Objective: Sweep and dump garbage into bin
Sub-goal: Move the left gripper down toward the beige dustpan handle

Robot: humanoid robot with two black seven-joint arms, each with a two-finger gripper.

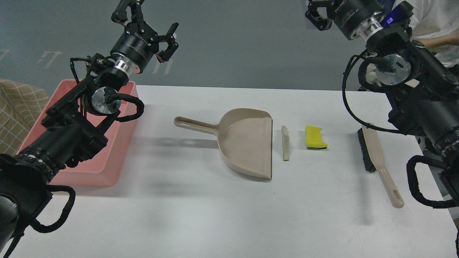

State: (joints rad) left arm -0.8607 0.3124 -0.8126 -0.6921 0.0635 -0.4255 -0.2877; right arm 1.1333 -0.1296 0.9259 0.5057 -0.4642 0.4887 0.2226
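The garbage lies on the white table (pixel 200 215): a thin pale beige strip (pixel 285 143) just right of the dustpan's mouth, and a yellow sponge (pixel 315 137) with a dark backing a little further right. The pink bin (pixel 107 172) stands at the table's left side, partly hidden by my left arm. Raised high over the bin's far end, my left gripper (pixel 150 25) is open and empty. My right gripper (pixel 317 14) is up at the top edge, far above the table, and is partly cut off by the frame.
A beige dustpan (pixel 247 143) lies mid-table, handle pointing left, mouth facing right. A beige hand brush (pixel 376 161) with black bristles lies near the right edge. A person in a white shirt (pixel 434 25) is behind the right arm. Checked fabric (pixel 18 107) sits at far left.
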